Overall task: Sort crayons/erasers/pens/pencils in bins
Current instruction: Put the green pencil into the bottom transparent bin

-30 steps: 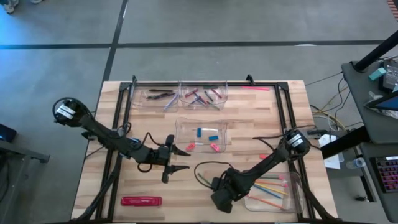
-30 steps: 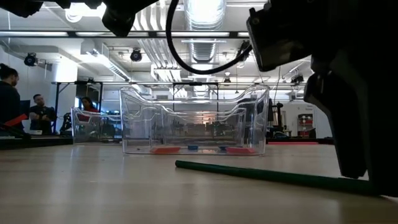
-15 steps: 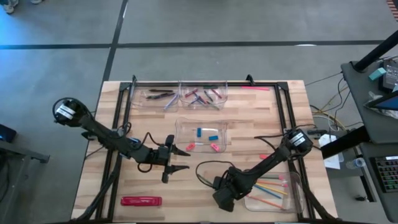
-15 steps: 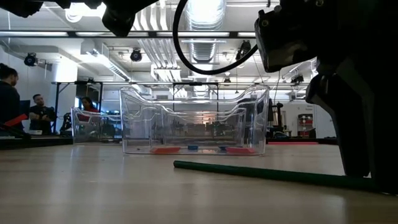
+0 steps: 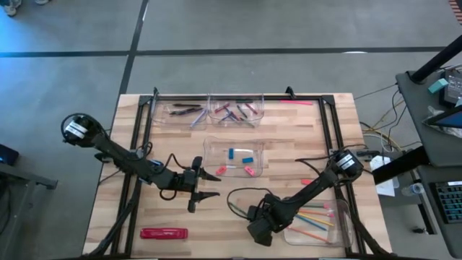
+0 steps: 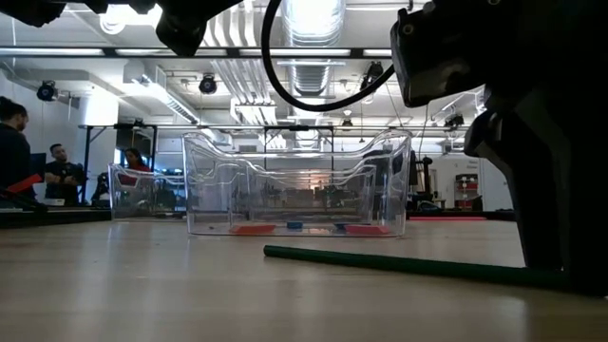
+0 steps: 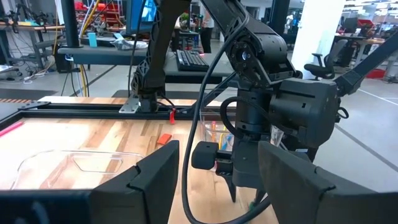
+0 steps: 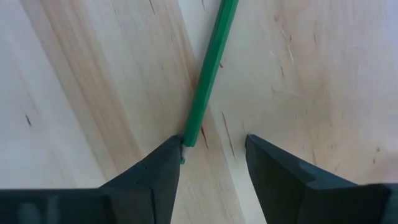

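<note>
A green pencil (image 8: 211, 68) lies flat on the wooden table near its front edge; the low view shows the pencil (image 6: 399, 266) in front of the erasers' bin (image 6: 299, 185). My right gripper (image 8: 214, 155) points steeply down over the pencil's near end, open, one finger on either side of that end. In the high view it (image 5: 254, 220) stands left of the pencils' bin (image 5: 314, 220). My left gripper (image 5: 215, 185) hovers level and open, left of the middle, holding nothing. My right gripper has one fingertip (image 8: 169, 155) right against the green pencil's near end (image 8: 186, 140); I cannot tell whether it touches. The other finger stands clear of the pencil. The fingers come from above, and the pencil lies flat on the table.
Bins with pens (image 5: 186, 110) and crayons (image 5: 237, 112) stand at the far edge, and the erasers' bin (image 5: 234, 157) is in the middle. A red flat pack (image 5: 164, 232) lies near the front left. A small orange piece (image 5: 307, 182) lies right of the middle.
</note>
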